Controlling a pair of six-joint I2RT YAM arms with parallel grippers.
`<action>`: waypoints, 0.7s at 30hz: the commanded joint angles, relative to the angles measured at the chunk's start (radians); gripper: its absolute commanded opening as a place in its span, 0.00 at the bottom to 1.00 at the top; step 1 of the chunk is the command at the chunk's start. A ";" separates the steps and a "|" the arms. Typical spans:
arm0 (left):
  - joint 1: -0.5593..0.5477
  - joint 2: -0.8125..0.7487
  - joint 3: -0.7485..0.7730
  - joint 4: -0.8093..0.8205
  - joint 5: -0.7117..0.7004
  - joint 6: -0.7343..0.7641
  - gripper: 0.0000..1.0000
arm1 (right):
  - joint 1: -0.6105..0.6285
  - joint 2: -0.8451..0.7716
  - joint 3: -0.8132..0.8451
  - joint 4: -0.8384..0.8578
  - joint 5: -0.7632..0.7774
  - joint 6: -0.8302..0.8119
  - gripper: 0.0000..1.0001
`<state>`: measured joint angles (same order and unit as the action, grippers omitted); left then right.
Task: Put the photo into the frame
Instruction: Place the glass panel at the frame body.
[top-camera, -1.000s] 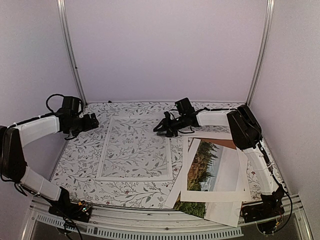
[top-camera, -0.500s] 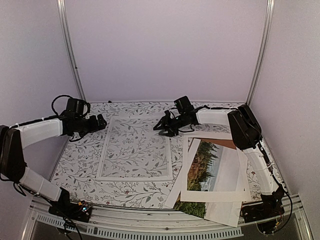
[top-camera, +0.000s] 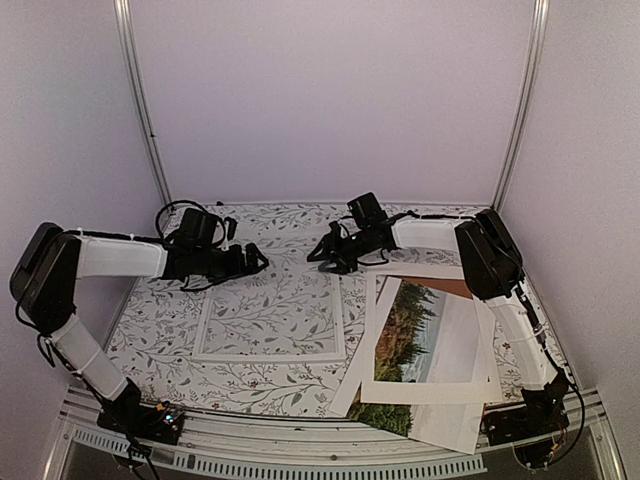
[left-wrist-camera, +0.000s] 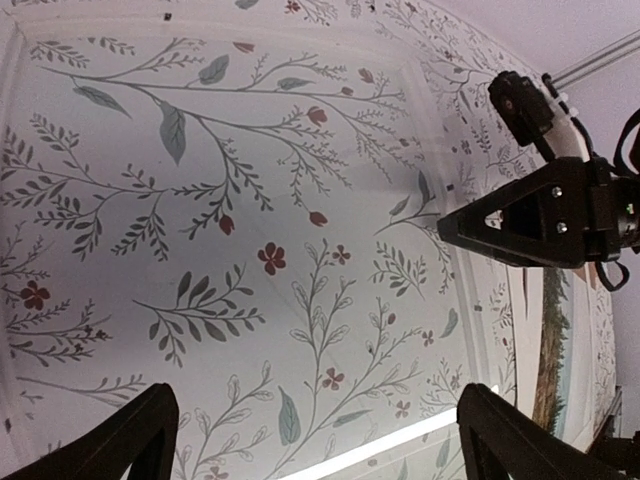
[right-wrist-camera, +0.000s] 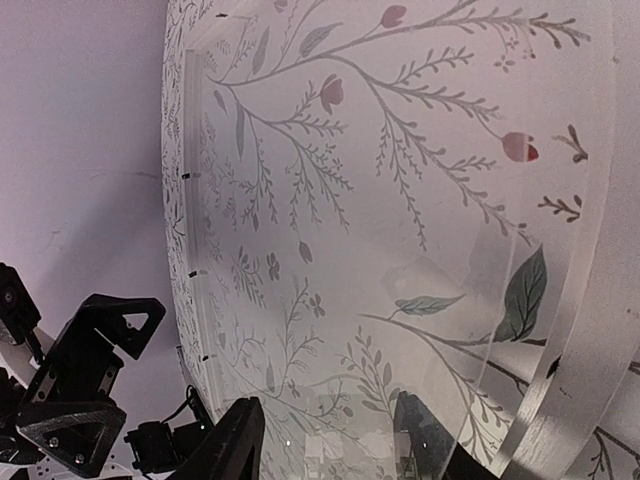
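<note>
- The left arm has swung in from the far left side of the desk (top-camera: 150, 320). Its left tool (top-camera: 255, 262) now hangs over the far left corner of the frame (top-camera: 270, 355); the right arm has barely shifted.
- The left tool's jaws are spread fully wide with nothing between them; its wrist view shows the clear pane and the leaf-patterned cloth below.
- The right tool (top-camera: 318, 255) sits at the frame's far right corner with its jaws part-way apart. I cannot tell whether they pinch the frame's edge.
- The frame lies flat at mid-desk, its long axis running near to far, with nothing inside it.
- The photo (top-camera: 405, 335) lies to the near right of both tools, well apart from them. It is under the white mat (top-camera: 430, 392), and a green corner pokes out at the near edge. A brown backing board (top-camera: 452, 287) shows just beyond.
- The photo's long axis also runs roughly near to far, so it should need little turning. The right arm is the nearer one to fetch it.
</note>
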<state>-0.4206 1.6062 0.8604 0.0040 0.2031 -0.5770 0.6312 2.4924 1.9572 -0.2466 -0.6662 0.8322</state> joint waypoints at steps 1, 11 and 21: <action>-0.048 0.053 0.052 0.042 0.006 -0.021 0.99 | 0.009 0.011 0.026 -0.003 0.009 -0.013 0.48; -0.091 0.169 0.081 0.051 -0.005 -0.032 0.98 | 0.010 0.004 0.019 -0.008 0.008 -0.020 0.48; -0.093 0.195 0.065 0.044 -0.041 -0.027 0.97 | 0.010 -0.004 0.018 -0.027 0.024 -0.038 0.49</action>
<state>-0.5026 1.7779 0.9211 0.0330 0.1871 -0.6037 0.6346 2.4924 1.9572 -0.2504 -0.6628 0.8196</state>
